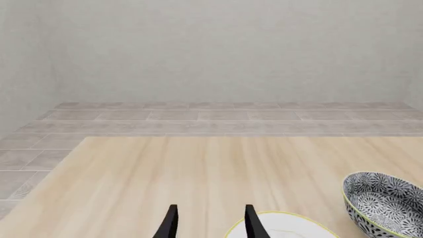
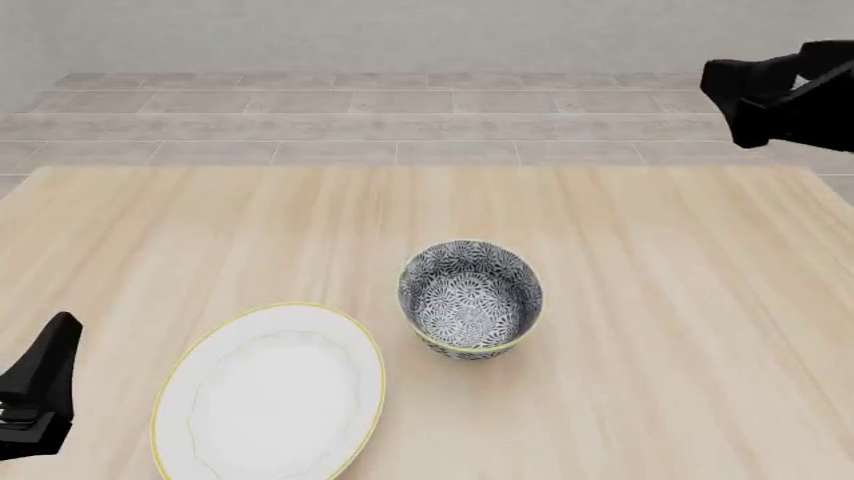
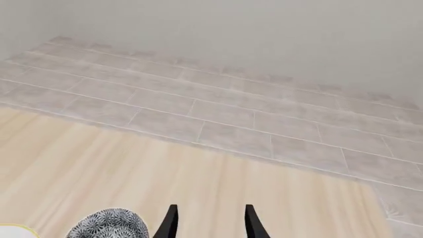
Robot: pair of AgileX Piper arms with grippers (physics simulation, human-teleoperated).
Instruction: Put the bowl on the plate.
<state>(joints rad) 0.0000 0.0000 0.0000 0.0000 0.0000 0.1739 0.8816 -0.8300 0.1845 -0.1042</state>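
Note:
The bowl (image 2: pixel 470 298), blue-grey and white floral with a yellowish rim, stands upright on the wooden table near its middle. Just left of it and nearer to me lies the white plate (image 2: pixel 271 392) with its gold rim, apart from the bowl. My left gripper (image 2: pixel 34 395) hangs low at the near left edge, left of the plate. The left wrist view shows it (image 1: pixel 210 207) open and empty, with the plate (image 1: pixel 290 225) and the bowl (image 1: pixel 387 203) beyond. My right gripper (image 2: pixel 781 95) is high at the far right; it (image 3: pixel 210 207) is open, with the bowl (image 3: pixel 109 225) off to one side.
The light wooden table (image 2: pixel 667 260) carries only the bowl and plate. Beyond its far edge lie a grey tiled floor (image 2: pixel 400 125) and a plain wall.

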